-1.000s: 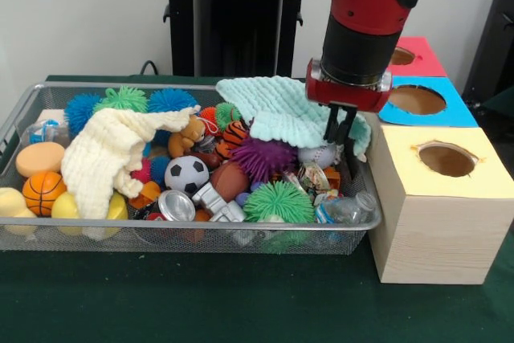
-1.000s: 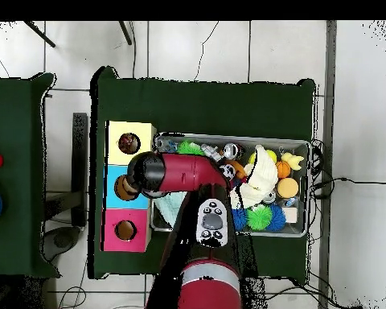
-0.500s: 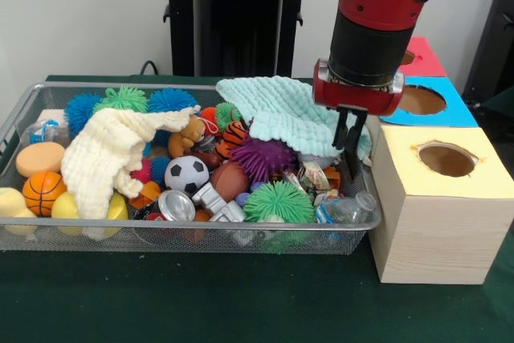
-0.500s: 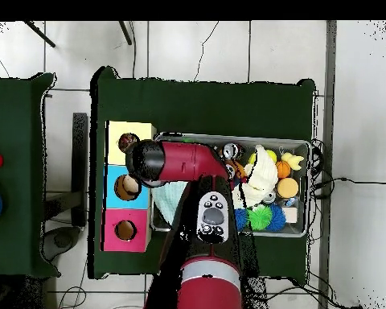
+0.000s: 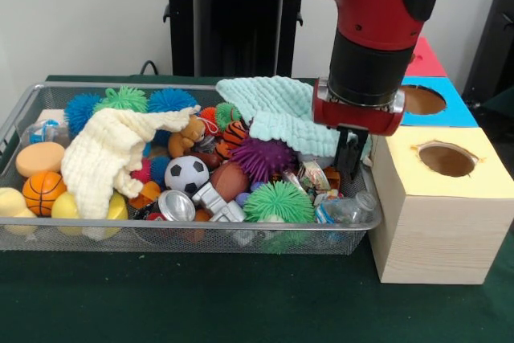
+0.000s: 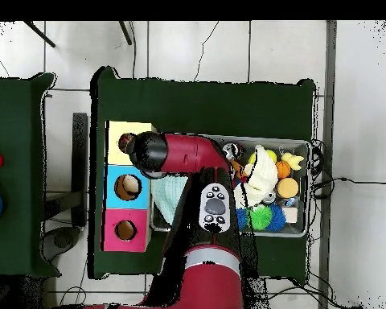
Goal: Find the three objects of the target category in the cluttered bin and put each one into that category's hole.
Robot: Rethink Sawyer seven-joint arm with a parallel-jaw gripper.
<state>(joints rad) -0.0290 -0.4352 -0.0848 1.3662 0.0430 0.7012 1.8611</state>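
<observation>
The wire bin (image 5: 18, 114) is packed with toys: a soccer ball (image 5: 186, 173), a basketball (image 5: 42, 190), a brown football (image 5: 231, 180), purple (image 5: 263, 157) and green (image 5: 278, 202) spiky balls, a can (image 5: 175, 206) and a clear bottle (image 5: 347, 209). My gripper (image 5: 350, 168) hangs low at the bin's right end, just above the bottle and beside the yellow box (image 5: 438, 214). Nothing shows in it. In the overhead view the arm's wrist (image 6: 148, 151) covers the gripper, next to the yellow box (image 6: 124, 131).
Behind the yellow box stand a blue box (image 5: 446, 110) and a red box (image 5: 424, 58), each with a round hole. A mint cloth (image 5: 273, 110) and a cream cloth (image 5: 104, 154) lie over the toys. The bin's right wall is close to the yellow box.
The gripper has moved from the mint cloth's edge toward the bin's front right corner, closer to the yellow box. The toys lie as before.
</observation>
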